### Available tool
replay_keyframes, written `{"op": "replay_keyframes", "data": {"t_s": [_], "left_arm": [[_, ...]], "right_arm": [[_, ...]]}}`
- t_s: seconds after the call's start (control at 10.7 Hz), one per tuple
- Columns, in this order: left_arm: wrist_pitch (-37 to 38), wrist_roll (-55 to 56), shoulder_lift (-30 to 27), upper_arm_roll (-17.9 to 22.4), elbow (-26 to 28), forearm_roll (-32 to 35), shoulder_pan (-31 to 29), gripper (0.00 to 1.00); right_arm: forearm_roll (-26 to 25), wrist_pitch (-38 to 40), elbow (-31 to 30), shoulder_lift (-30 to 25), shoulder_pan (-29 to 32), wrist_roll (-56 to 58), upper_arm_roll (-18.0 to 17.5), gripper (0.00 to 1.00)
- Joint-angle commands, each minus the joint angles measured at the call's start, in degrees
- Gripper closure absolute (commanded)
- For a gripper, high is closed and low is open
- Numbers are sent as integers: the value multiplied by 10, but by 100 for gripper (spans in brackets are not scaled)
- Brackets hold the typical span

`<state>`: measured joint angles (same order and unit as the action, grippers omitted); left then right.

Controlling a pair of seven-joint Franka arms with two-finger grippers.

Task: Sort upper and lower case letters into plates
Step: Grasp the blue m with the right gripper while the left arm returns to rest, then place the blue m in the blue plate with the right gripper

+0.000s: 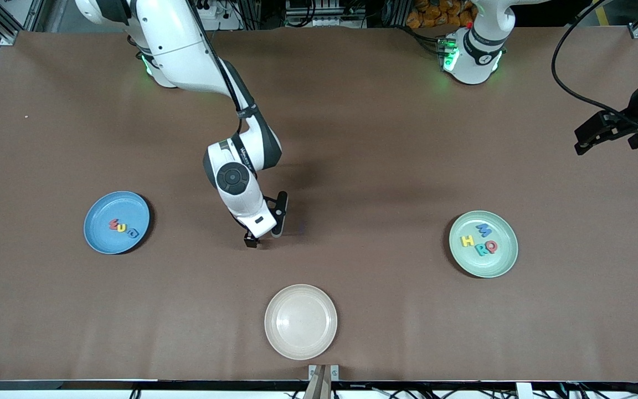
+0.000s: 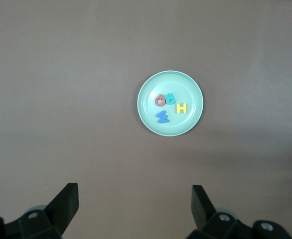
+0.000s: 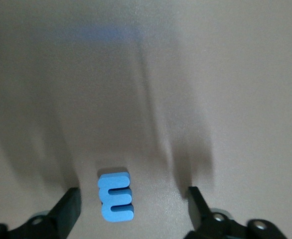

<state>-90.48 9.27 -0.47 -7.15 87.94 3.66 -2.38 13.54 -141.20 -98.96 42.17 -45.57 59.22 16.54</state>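
Blue m (image 3: 116, 196) flat on table between right gripper's (image 3: 134, 206) open jaws

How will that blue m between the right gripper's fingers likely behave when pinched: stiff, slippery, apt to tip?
The blue m lies flat on the table between the right gripper's open fingers, so tipping or rolling seems unlikely. It looks thick and matte, perhaps foam: probably light, with some give. Being small, it may skid if one finger touches first.

Plate (image 1: 93, 233) with three letters (image 1: 124, 228) mid-left of frame; plate (image 1: 507, 260) with four letters (image 1: 480, 239) mid-right; bare plate (image 1: 301, 321) bottom centre.

Right tool (image 1: 263, 237) low at centre, letter (image 3: 116, 196) between fingers on table (image 1: 385, 138).
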Motion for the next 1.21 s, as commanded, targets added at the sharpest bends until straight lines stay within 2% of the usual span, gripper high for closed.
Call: {"op": "replay_keyframes", "data": {"t_s": [0.0,0.19,0.56,0.84,1.12], "left_arm": [[8,-18,-20,-1,14,-16,-8,0],[4,-9,-17,-3,12,-15,-6,0],[3,-14,-13,-3,11,-15,-6,0],[0,-11,-12,-3,11,-16,-8,0],[-5,-11,-8,-3,11,-16,-10,0]], "right_arm": [[-9,-25,-18,-4,-3,-5,0,80],[-9,-46,-31,-5,-8,-2,1,100],[-10,-35,-29,-17,-7,-10,9,100],[-7,25,-18,-45,-7,-13,79,100],[-3,136,-20,-73,-2,-41,195,100]]}}
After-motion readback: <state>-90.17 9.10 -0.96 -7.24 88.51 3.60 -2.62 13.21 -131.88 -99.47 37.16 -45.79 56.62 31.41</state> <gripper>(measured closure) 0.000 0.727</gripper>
